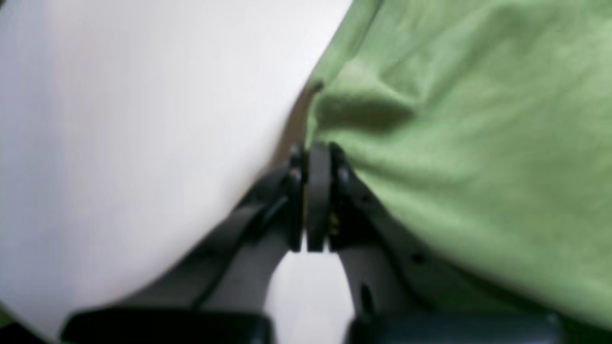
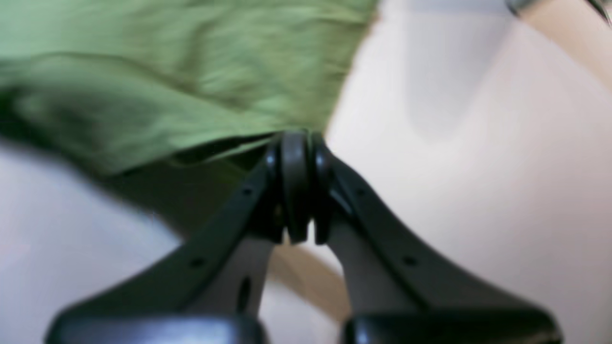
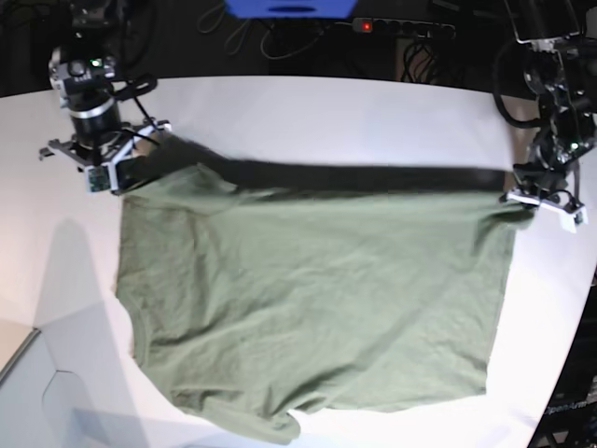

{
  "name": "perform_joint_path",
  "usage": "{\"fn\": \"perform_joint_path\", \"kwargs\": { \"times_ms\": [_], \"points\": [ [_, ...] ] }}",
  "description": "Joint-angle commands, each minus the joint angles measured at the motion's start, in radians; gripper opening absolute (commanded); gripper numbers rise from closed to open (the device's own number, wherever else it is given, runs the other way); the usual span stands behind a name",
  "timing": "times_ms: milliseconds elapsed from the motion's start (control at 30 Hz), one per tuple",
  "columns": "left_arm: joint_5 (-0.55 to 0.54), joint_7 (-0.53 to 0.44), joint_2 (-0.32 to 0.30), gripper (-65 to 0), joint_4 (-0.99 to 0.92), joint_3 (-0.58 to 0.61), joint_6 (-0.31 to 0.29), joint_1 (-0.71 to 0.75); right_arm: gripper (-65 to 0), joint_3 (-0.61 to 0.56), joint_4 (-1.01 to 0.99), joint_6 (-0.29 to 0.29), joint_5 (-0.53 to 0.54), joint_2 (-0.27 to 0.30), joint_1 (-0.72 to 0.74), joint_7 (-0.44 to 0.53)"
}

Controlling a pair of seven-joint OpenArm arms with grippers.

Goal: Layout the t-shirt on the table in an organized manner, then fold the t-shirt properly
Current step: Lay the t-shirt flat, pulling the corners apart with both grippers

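A white surface (image 3: 326, 112) with a curved far edge carries the olive-green t-shirt (image 3: 317, 299), which lies spread out and wrinkled across its middle.

An olive-green t-shirt (image 3: 312, 308) hangs stretched between two sets of closed jaws, its far edge lifted taut and casting a dark shadow band on the white counter (image 3: 326, 112). Below the jaws the wrinkled cloth spreads flat across the counter, its rumpled near edge lying farthest from them, with a sleeve bunched there.
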Motion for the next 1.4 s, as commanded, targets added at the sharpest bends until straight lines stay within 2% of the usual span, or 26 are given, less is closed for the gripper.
{"fn": "perform_joint_path", "kwargs": {
  "times_ms": [0,133,267,367,467,700,767,833,1100,1200,1300,1367],
  "points": [
    [0.001,-0.012,-0.01,-64.8,0.017,-0.005,0.003,-0.008,-65.0,0.002,0.019,0.036,0.012,0.017,-0.016,0.034],
    [0.007,-0.012,-0.007,-64.8,0.008,-0.005,0.003,-0.04,-65.0,0.0,0.019,0.167,0.012,0.024,-0.056,0.036],
    [0.001,-0.012,-0.011,-64.8,0.014,-0.01,0.003,-0.04,-65.0,-0.003,0.013,0.226,0.014,0.024,-0.107,0.036],
    [0.0,-0.011,-0.017,-64.8,0.05,-0.016,0.003,-0.035,-65.0,-0.018,0.01,0.231,0.012,0.024,-0.115,0.028],
    [0.0,0.009,-0.017,-64.8,0.122,-0.077,0.003,0.002,-65.0,-0.017,0.01,0.231,0.011,0.024,-0.116,0.028],
    [-0.002,0.25,-0.007,-64.8,0.384,-0.206,0.003,0.014,-65.0,-0.015,0.008,0.229,0.011,0.023,-0.121,0.028],
    [-0.002,0.29,-0.007,-64.8,0.412,-0.238,0.003,0.019,-65.0,-0.015,0.007,0.229,0.011,0.02,-0.121,0.028],
    [0.004,0.29,-0.007,-64.8,0.392,-0.244,0.003,0.019,-65.0,-0.015,0.002,0.229,0.011,0.009,-0.119,0.028],
    [0.0,0.267,-0.007,-64.8,0.077,-0.238,0.003,0.012,-65.0,-0.018,0.002,0.229,0.011,0.001,-0.124,0.028],
    [0.0,0.247,-0.007,-64.8,0.024,-0.241,0.003,0.014,-65.0,-0.018,0.002,0.229,0.009,0.004,-0.125,0.028],
    [0.0,0.267,-0.007,-64.5,0.001,-0.246,0.003,0.009,-64.8,-0.017,0.002,0.229,0.009,0.006,-0.125,0.028],
    [0.0,0.281,-0.007,-64.5,-0.001,-0.246,0.003,0.009,-59.6,-0.017,0.002,0.229,0.009,0.006,-0.125,0.028]
  ]
}}
